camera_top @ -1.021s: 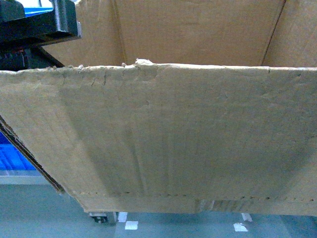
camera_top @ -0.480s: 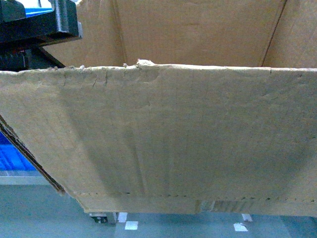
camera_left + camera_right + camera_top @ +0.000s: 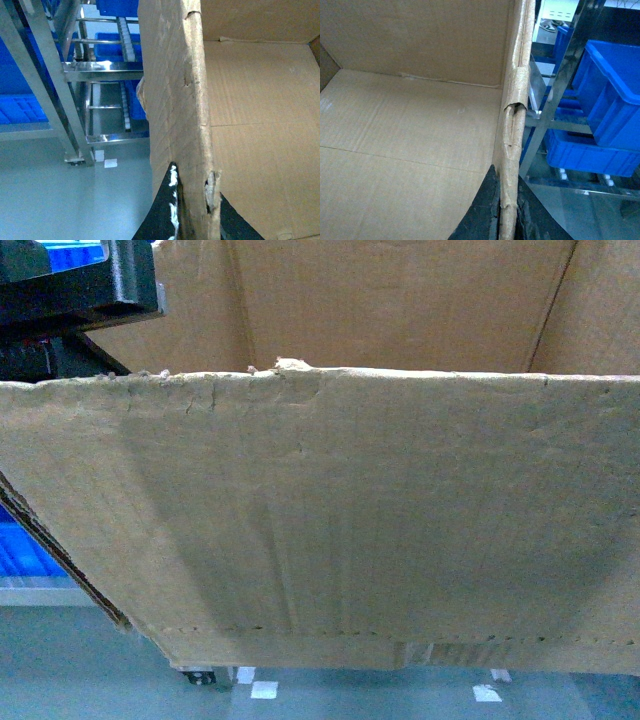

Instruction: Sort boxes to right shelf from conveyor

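A large brown cardboard box (image 3: pixel 330 510) with a ragged top edge fills the head view, lifted off the floor. My left gripper (image 3: pixel 196 202) is shut on its left wall (image 3: pixel 175 100), one black finger outside and one inside. My right gripper (image 3: pixel 508 207) is shut on the torn right wall (image 3: pixel 514 125) in the same way. The steel right shelf (image 3: pixel 559 90) stands just beyond that wall. A steel rack (image 3: pixel 95 70) also shows past the left wall. The conveyor is out of view.
Blue plastic bins (image 3: pixel 610 90) sit on the rack tiers close to the box's right side, and more blue bins (image 3: pixel 20 107) lie behind the left rack. A black arm part (image 3: pixel 80 290) sits top left. Grey floor with white tape marks (image 3: pixel 265 690) lies below.
The box stays fixed in both grips. The floor marks and the blue bin behind it have slid very slightly in the head view.
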Robot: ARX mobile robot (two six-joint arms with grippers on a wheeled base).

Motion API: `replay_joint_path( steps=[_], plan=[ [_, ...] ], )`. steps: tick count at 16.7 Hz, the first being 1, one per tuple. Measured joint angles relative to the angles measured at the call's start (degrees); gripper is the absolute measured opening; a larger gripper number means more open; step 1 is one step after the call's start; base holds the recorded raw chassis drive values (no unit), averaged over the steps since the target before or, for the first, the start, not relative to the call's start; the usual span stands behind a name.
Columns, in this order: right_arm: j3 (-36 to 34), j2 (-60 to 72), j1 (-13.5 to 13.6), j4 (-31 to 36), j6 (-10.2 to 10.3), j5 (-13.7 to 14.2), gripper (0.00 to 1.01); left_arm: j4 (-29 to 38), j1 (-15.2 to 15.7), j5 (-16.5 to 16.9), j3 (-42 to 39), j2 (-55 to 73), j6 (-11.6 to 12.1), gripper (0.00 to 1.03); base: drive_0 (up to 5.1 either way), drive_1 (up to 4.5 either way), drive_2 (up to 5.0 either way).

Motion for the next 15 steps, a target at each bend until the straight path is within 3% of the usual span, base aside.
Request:
replay_joint_path(
  steps=[15],
  plan=[
    [-0.09, -0.02, 0.0, 0.17, 0.0, -0.04, 0.03, 0.11, 0.0, -0.02, -0.02, 0.0, 0.0, 0.04, 0.0, 0.0, 0.0]
  ],
)
